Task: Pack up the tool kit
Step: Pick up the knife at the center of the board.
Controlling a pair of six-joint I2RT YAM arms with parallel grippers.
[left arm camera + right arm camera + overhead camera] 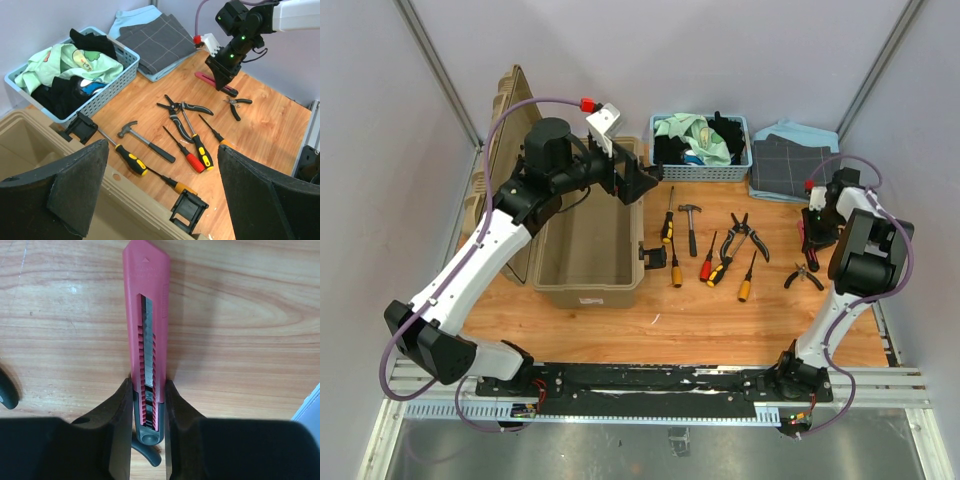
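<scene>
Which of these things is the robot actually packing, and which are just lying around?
For the job: toolbox, hammer, screwdrivers, pliers, red utility knife.
Just lying about: blue basket of clothes, folded cloths.

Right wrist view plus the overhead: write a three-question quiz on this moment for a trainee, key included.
1. True or false: the right gripper has its fingers closed on the hammer.
2. The left gripper hangs over: A) the blue basket, B) the tan toolbox, C) the folded cloths.
3. Fill in: the toolbox's lid stands ____.
Key: 1 false, the fingers clamp the red utility knife, which lies on the table; 2 B; 3 open.
</scene>
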